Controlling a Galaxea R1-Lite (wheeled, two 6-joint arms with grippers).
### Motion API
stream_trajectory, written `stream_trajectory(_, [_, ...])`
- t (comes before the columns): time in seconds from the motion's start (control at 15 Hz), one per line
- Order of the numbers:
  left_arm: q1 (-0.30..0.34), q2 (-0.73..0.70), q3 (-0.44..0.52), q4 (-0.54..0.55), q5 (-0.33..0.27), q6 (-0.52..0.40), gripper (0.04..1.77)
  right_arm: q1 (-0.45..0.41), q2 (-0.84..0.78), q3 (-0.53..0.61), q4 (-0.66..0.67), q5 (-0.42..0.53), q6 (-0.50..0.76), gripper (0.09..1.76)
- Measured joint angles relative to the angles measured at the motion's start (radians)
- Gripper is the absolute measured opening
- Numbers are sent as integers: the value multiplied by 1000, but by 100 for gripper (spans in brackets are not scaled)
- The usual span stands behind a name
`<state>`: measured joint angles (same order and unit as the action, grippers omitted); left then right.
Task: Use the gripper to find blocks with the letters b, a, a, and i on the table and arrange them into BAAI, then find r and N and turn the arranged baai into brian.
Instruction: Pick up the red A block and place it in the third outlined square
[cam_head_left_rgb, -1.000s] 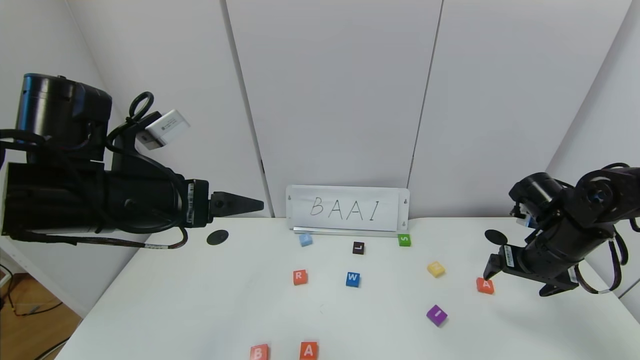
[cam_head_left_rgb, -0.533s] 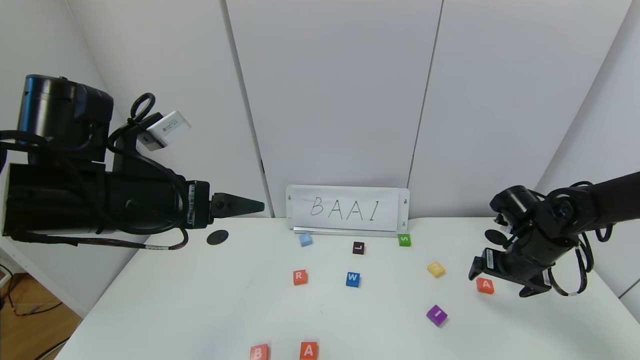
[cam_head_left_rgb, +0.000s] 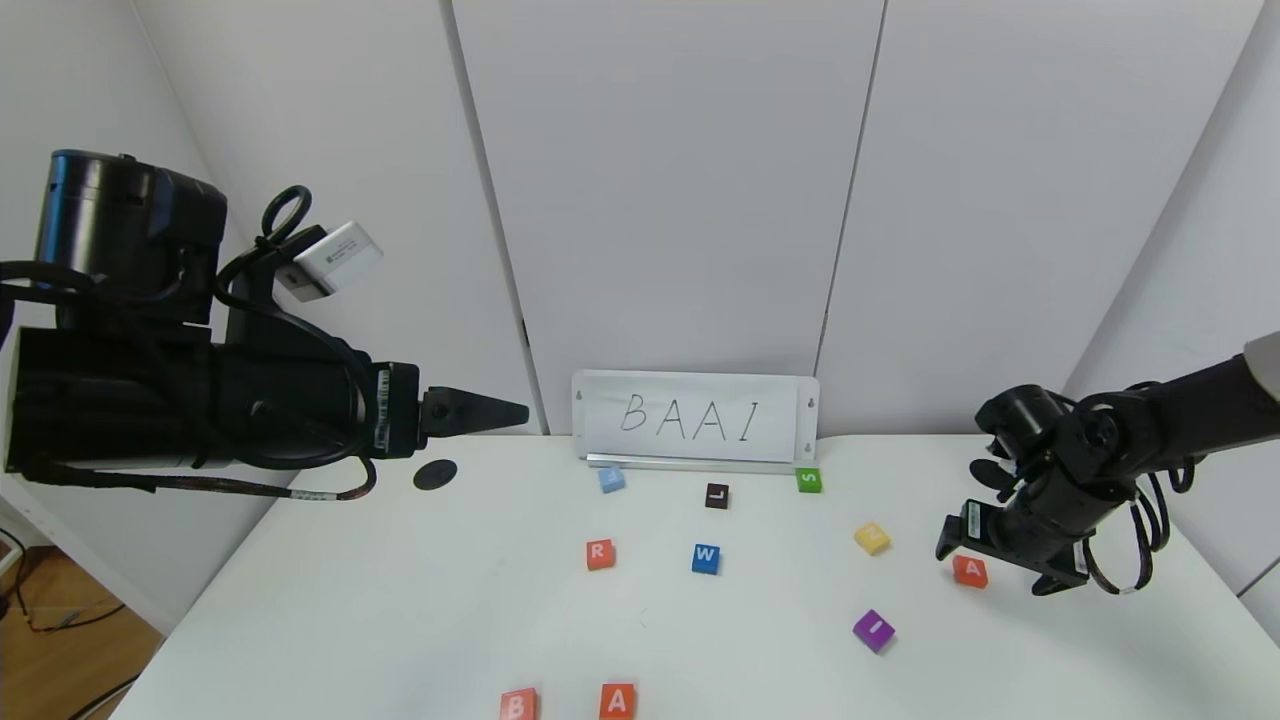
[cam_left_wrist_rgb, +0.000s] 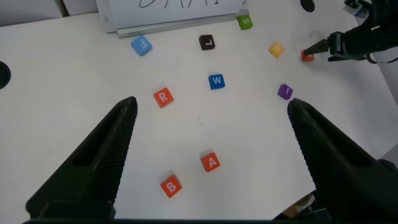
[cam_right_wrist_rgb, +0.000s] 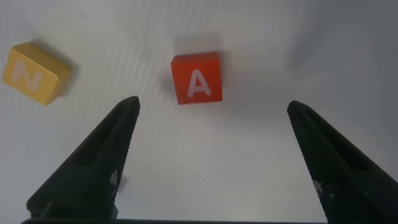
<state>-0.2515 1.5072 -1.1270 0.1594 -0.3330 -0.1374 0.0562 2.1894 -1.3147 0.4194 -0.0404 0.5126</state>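
Note:
On the white table (cam_head_left_rgb: 400, 600), orange-red B (cam_head_left_rgb: 517, 704) and A (cam_head_left_rgb: 617, 700) blocks lie at the front edge. A second orange-red A (cam_head_left_rgb: 970, 570) lies at the right, with purple I (cam_head_left_rgb: 874, 630) in front of it. Orange-red R (cam_head_left_rgb: 599, 554) is mid-table and yellow N (cam_head_left_rgb: 872, 538) is right of centre. My right gripper (cam_head_left_rgb: 988, 568) is open, low over the right A. In the right wrist view that A (cam_right_wrist_rgb: 196, 78) lies just ahead of the gripper (cam_right_wrist_rgb: 212, 109), with N (cam_right_wrist_rgb: 34, 73) beside it. My left gripper (cam_head_left_rgb: 515, 409) is open and empty, held high at the back left.
A blue W (cam_head_left_rgb: 705, 558), black L (cam_head_left_rgb: 716, 495), green S (cam_head_left_rgb: 809, 480) and a light blue block (cam_head_left_rgb: 611, 479) lie near a BAAI sign (cam_head_left_rgb: 697, 417) at the back. Black holes (cam_head_left_rgb: 435, 474) sit at both back corners.
My right arm has stretched out and its gripper has shifted a little left and settled over the right A block. The left arm and all blocks have not moved.

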Motion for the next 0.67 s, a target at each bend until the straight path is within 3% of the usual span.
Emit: stream_trajectory(0.67, [1,3,-1,0,0,1,172,-3,53,-48,4,-39,-4,171])
